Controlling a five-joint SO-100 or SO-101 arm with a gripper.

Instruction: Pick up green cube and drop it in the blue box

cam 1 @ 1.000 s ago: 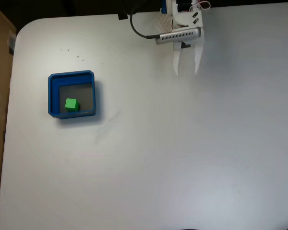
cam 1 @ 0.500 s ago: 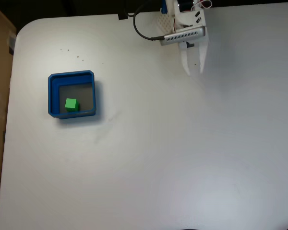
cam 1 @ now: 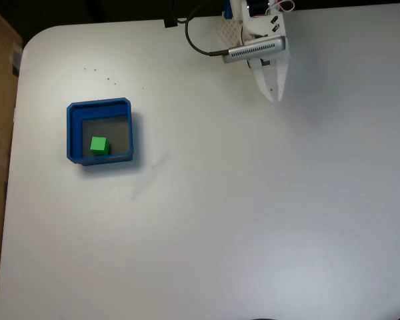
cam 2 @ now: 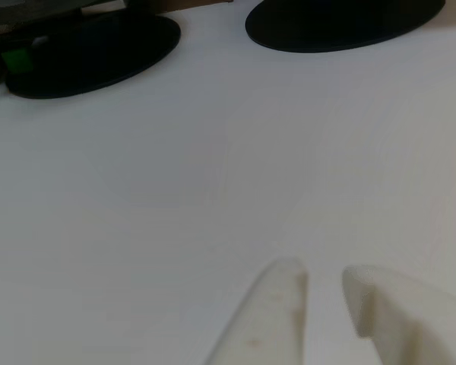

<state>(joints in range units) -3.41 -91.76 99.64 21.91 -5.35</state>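
White table (cam 1: 253, 220), green cube (cam 1: 99, 145) in blue box (cam 1: 73, 130)

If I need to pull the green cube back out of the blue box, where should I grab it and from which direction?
Grip the green cube across two opposite side faces, coming straight down from above. It sits flat on the grey floor near the lower-left corner of the blue box, whose raised walls block a side approach. The gripper is far off by the table's top edge.

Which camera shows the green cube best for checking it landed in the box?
The fixed view: the green cube sits on the grey floor of the blue box, near its lower left corner. The other view offers nothing identifiable as the cube.
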